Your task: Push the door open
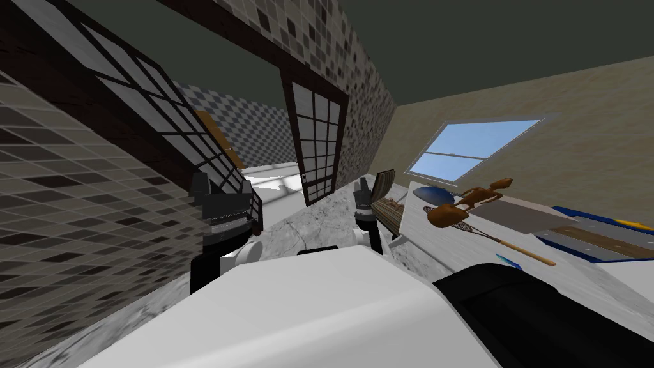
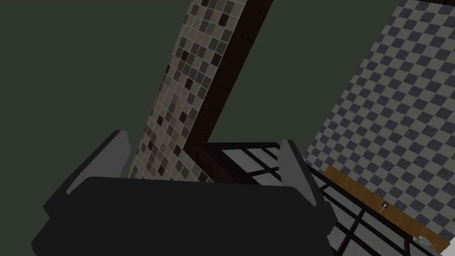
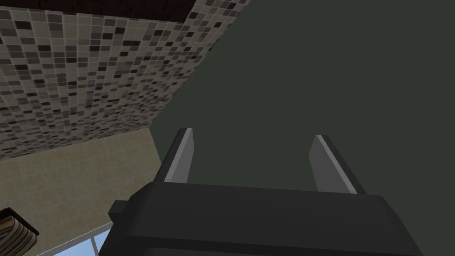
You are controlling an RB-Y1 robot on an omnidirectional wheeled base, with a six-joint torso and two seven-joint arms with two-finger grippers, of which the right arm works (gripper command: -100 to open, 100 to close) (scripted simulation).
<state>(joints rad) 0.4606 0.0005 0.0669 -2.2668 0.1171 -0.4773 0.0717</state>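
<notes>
— What's underfoot?
— A grey marbled floor (image 1: 300, 223).
— Anything on it?
— At the right, a white top (image 1: 441, 246). Beside that is a striped brown thing (image 1: 383, 191) I can't name.
— And on the top?
— A brown figure (image 1: 469, 199) with a racket (image 1: 504, 243) just beside it, a blue dish (image 1: 433, 193), a grey sheet (image 1: 530, 216) and a blue-edged mat (image 1: 594, 239).

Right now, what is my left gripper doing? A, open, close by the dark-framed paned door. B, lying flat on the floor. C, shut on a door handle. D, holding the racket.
A: in the left wrist view the left gripper has its fingers apart with nothing between them, and the dark-framed paned door lies just past them. Whether they touch it cannot be told.
</notes>
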